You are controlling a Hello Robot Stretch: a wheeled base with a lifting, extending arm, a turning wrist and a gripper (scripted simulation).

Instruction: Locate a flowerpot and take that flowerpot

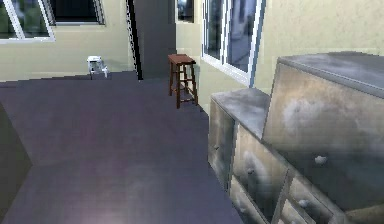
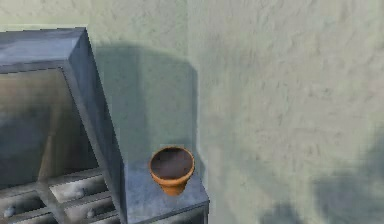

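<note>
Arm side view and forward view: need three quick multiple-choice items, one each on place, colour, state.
1. The round terracotta flowerpot stands
A. on the floor
B. on the low grey cabinet top
C. on a windowsill

2. The four-legged wooden stool is
A. white
B. blue
C. brown

3. The flowerpot is
A. upright, mouth up
B. lying on its side
C. upside down

Answers:
1 B: its base rests on the low top, by the pale wall.
2 C: seat and legs are reddish brown.
3 A: its dark open mouth faces up.
</note>
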